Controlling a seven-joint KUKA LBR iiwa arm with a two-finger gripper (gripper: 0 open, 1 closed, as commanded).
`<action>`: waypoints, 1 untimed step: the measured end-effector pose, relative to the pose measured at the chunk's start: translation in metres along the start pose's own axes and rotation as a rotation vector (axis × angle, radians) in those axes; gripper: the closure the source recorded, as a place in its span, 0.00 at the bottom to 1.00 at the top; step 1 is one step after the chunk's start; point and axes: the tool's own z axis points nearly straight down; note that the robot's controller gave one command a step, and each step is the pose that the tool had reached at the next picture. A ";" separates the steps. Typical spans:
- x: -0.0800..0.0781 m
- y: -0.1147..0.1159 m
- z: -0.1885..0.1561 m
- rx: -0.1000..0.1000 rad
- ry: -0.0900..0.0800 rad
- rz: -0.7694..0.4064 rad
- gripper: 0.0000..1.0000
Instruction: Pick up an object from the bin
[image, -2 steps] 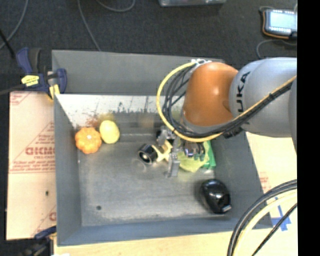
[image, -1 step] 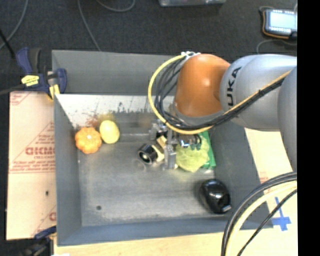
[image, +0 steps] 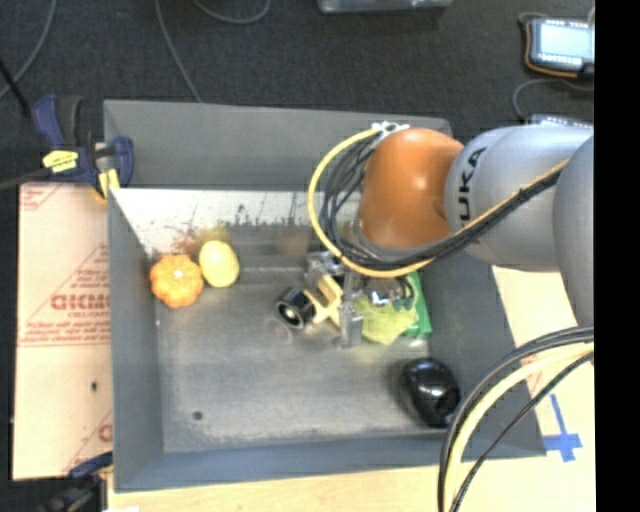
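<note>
Closest to the camera is the robot itself: the thick grey arm (image: 530, 200) comes in from the right, and its wrist carries a rounded orange cover (image: 405, 190). Dark letters reading "UKA" run along the grey link just beside that cover; anything before them is hidden. Yellow and black cables (image: 322, 200) loop around the left side of the cover, and more cable curves across the lower right corner.

Below the cover, the gripper (image: 338, 305) sits low over the middle of the grey bin (image: 250, 400), a little right of centre. Whether the claw is spread or pressed together cannot be told, since the wrist and its metal parts crowd that spot. Nothing can be seen pinched in it.

Two things lie nearest to the gripper. A small black cylinder (image: 293, 308) lies just to its left on the bin floor, one round end facing the left. A green packet (image: 400, 315), crumpled and partly covered by the wrist, lies just to its right. Any print on the packet is too small to read.

A glossy black rounded lump (image: 430, 392) rests near the lower right corner of the bin, apart from the gripper. Well away, near the upper left wall, a small orange pumpkin shape (image: 177, 281) touches a yellow lemon shape (image: 219, 264).
</note>
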 end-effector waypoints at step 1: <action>-0.006 -0.034 0.029 0.002 -0.006 0.268 1.00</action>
